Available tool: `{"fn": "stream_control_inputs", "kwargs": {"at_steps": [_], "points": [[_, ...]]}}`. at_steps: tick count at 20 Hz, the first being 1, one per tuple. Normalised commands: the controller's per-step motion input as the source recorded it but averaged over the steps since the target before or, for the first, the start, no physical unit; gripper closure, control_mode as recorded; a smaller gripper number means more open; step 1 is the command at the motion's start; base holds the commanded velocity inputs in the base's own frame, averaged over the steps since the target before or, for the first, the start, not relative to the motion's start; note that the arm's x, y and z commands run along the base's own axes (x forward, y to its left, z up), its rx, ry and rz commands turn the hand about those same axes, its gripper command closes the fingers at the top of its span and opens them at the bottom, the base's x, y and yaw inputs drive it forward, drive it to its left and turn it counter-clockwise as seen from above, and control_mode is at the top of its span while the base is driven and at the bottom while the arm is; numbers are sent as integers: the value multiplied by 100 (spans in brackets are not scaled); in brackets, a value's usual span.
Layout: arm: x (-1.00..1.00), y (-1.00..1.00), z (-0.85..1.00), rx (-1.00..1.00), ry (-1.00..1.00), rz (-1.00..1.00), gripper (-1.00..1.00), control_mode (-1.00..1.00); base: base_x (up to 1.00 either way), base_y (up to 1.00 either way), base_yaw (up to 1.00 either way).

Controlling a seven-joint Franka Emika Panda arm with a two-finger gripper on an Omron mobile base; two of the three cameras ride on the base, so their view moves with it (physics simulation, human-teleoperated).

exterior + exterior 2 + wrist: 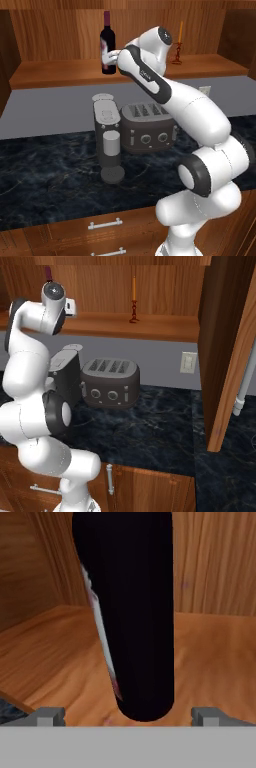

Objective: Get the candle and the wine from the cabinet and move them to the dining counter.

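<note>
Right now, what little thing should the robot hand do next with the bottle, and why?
Probably move the open hand further in, until the bottle is between the fingers. In the hand view the wine stands upright on the cabinet shelf, ahead of the two fingertips, not yet between them, and the gripper is open. The left base view shows the hand still short of the bottle's body, so getting closer looks like the next step before gripping.

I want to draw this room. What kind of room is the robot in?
It looks like a kitchen. There is a toaster and a coffee machine on a dark marble countertop, with a wooden cabinet above holding a wine bottle.
</note>
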Motion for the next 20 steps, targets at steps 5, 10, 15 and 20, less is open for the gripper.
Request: {"fn": "stream_control_inputs", "kwargs": {"at_steps": [5, 10, 15, 20], "points": [[23, 3, -1, 0, 0, 0, -100, -100, 0, 0, 0], [12, 13, 0, 0, 0, 0, -100, -100, 0, 0, 0], [12, 15, 0, 0, 0, 0, -100, -100, 0, 0, 0], [16, 9, 0, 0, 0, 0, -100, -100, 0, 0, 0]]}}
